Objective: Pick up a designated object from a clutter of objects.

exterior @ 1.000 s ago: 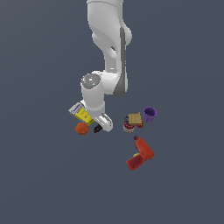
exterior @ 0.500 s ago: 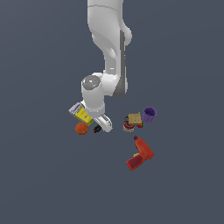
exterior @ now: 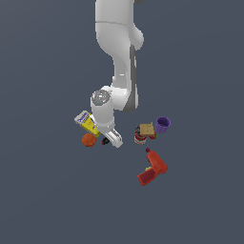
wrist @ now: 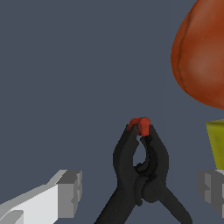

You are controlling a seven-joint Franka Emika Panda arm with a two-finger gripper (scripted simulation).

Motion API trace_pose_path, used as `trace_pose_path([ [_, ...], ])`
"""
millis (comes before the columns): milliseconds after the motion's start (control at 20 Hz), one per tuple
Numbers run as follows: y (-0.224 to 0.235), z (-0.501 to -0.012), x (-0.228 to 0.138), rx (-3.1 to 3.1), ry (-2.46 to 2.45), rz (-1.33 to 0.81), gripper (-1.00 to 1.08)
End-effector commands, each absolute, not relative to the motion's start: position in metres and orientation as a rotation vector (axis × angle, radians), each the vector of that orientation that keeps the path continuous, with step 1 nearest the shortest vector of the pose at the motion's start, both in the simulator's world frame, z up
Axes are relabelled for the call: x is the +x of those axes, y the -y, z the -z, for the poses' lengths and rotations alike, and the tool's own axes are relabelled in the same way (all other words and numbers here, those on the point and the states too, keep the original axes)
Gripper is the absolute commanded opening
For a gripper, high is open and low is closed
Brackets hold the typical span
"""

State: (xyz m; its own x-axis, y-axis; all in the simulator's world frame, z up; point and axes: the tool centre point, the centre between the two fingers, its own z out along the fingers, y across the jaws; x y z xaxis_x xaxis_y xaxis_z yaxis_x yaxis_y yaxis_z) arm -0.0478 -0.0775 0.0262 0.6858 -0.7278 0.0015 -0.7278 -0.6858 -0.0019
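Black clamp (wrist: 142,175), red-tipped, lies on the grey bench (wrist: 65,65) directly under my wrist camera, between the two fingers. Pincer (wrist: 140,190) stands apart: one finger (wrist: 65,194) on one side of the clamp, the other (wrist: 212,190) on the far side, neither touching it, gaps visible both ways. Clamp's red tips are pressed together and point away from the camera.

Orange ball (wrist: 201,57) sits near the clamp, just past its tips and off to one side; I see a yellow box (wrist: 216,144) corner beside the second finger.

From the exterior view: the clamp (exterior: 104,141) is a dark speck between ball (exterior: 88,139) and pincer (exterior: 112,138), mostly hidden. Box (exterior: 87,123) lies just behind. Well apart toward the exterior view's right: sandwich block (exterior: 147,129) against a can (exterior: 139,137), purple cup (exterior: 162,125), red drill (exterior: 152,167).
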Motion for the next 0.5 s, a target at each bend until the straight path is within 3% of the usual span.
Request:
trace_pose_path([
  [0,0.0781,-0.0177,-0.0490,-2.883,-1.248,0.000,1.00],
  [200,0.0779,-0.0138,-0.0488,-2.883,-1.248,0.000,1.00],
  [250,0.0779,-0.0138,-0.0488,-2.883,-1.248,0.000,-1.00],
  [450,0.0779,-0.0138,-0.0488,-2.883,-1.248,0.000,-1.00],
])
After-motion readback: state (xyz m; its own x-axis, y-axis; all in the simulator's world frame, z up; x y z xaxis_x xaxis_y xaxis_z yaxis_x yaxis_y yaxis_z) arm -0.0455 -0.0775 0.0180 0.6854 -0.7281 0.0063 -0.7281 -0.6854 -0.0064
